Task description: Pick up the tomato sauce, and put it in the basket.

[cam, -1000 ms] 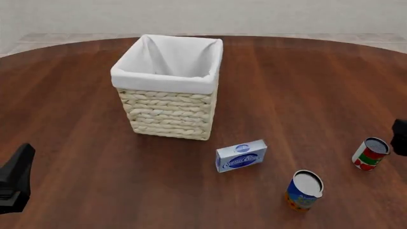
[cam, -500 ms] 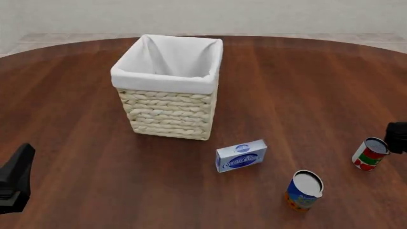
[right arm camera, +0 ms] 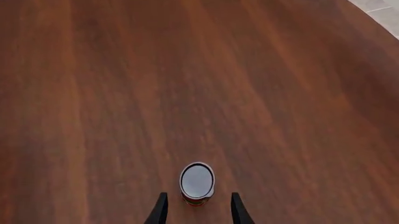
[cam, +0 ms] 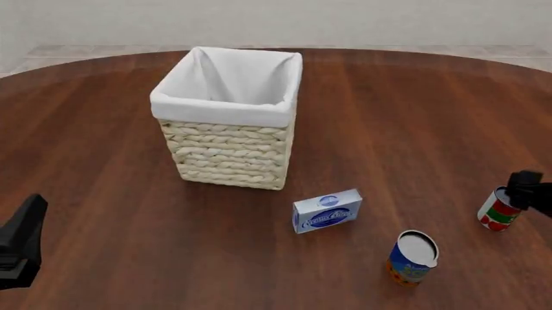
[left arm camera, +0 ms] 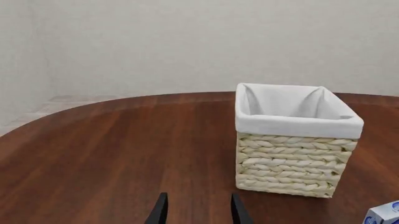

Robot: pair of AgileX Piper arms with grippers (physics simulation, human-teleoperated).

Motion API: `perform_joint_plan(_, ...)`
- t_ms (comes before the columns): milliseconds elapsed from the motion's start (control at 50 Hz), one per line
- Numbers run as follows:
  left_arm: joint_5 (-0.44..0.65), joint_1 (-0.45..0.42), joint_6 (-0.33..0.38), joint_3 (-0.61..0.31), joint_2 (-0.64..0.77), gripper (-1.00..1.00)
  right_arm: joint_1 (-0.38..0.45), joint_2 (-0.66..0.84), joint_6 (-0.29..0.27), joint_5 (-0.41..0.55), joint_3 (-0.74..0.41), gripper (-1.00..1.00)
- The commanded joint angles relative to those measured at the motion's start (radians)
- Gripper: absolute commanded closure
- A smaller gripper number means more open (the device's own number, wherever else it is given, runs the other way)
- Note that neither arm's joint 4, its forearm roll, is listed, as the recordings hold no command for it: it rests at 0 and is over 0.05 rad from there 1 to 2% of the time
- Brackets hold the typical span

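The tomato sauce [cam: 497, 214] is a small red, white and green can standing upright on the right side of the table. In the right wrist view its silvery top [right arm camera: 197, 179] lies just ahead of my open right gripper [right arm camera: 197, 211], lined up with the gap between the two fingers. My right gripper [cam: 524, 188] hovers above the can and overlaps its top in the front view. The basket [cam: 229, 155], cream wicker with a white lining, stands at the centre left, also seen as the basket [left arm camera: 290, 161]. My left gripper [left arm camera: 197, 212] is open and empty, low at the front left [cam: 21, 240].
A blue-and-white box [cam: 327, 210] lies on the table between the basket and the cans; its corner [left arm camera: 383, 214] shows in the left wrist view. A blue-and-orange can [cam: 412, 257] stands at the front, left of the tomato sauce. The table's edge runs well away from the tomato sauce.
My right gripper has moved in from the right edge toward the left and now covers the top of the tomato sauce in the front view. The left arm has stayed still.
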Motion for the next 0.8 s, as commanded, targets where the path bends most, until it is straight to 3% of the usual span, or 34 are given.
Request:
perform_joint_plan(20, 0.000, 0.000, 0.000, 0.000, 0.000, -1.00, -0.002, 0.095, 0.011, -0.087, 0.017, -1.00)
perform_joint_plan(800, 0.000, 0.000, 0.000, 0.000, 0.000, -1.00, -0.006, 0.348, 0.012, -0.302, 0.037, -1.00)
